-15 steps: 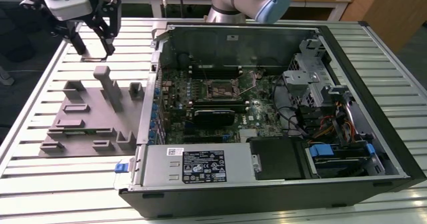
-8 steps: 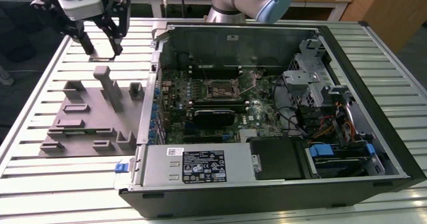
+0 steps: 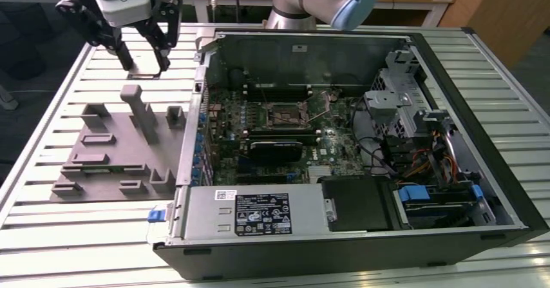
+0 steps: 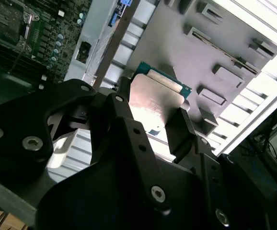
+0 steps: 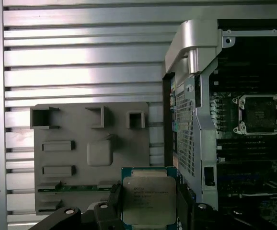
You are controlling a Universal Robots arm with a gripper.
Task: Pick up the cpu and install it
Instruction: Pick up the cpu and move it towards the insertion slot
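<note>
My gripper (image 3: 143, 61) hangs above the slatted table at the exterior view's left, beyond the far end of the grey tray (image 3: 103, 162). It is shut on the cpu (image 5: 148, 200), a flat square chip with a silvery top plate and a green edge. The cpu (image 4: 158, 93) sits clamped between the two black fingers (image 4: 179, 127), held off the tray (image 5: 76, 158). The open cpu socket (image 3: 284, 114) lies in the middle of the motherboard inside the open computer case, well away from the gripper. In the first wrist view the socket (image 5: 259, 114) shows with its frame bare.
The open computer case (image 3: 206, 62) lies on its side on the slatted table (image 3: 51, 236), its metal wall between the gripper and the motherboard. A black heatsink block (image 3: 273, 149) sits near the socket. Cables and drive cages (image 3: 413, 127) crowd the case's right side.
</note>
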